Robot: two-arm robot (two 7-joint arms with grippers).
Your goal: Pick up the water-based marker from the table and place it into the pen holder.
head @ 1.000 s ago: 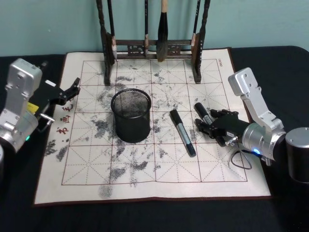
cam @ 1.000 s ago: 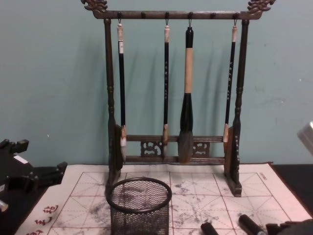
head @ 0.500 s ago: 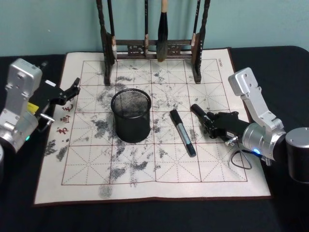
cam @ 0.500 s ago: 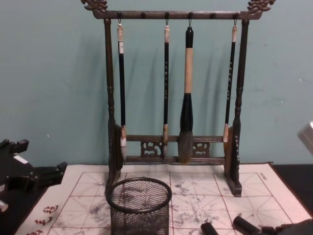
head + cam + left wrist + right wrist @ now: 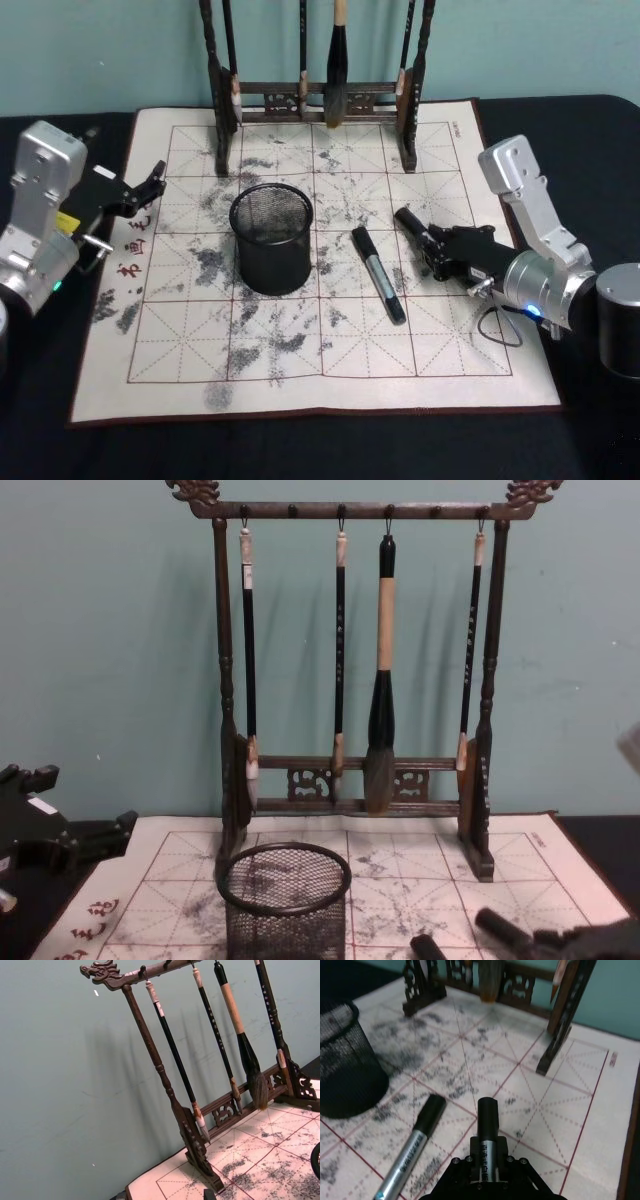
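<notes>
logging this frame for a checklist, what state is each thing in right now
held marker: capped, near level, clamped in the right gripper
right gripper: shut on the held marker
second marker: capped, lying flat on the mat
pen holder: upright, looks empty
left gripper: parked by the mat's left edge
brushes: hanging on the rack

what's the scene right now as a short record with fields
pen holder: upright on the mat, no marker inside
right gripper: jaws shut on held marker
held marker: cap end sticks out past the jaws
second marker: flat on the mat, between pen holder and right gripper
left gripper: parked at the mat's left edge
brush rack: at the mat's far edge
</notes>
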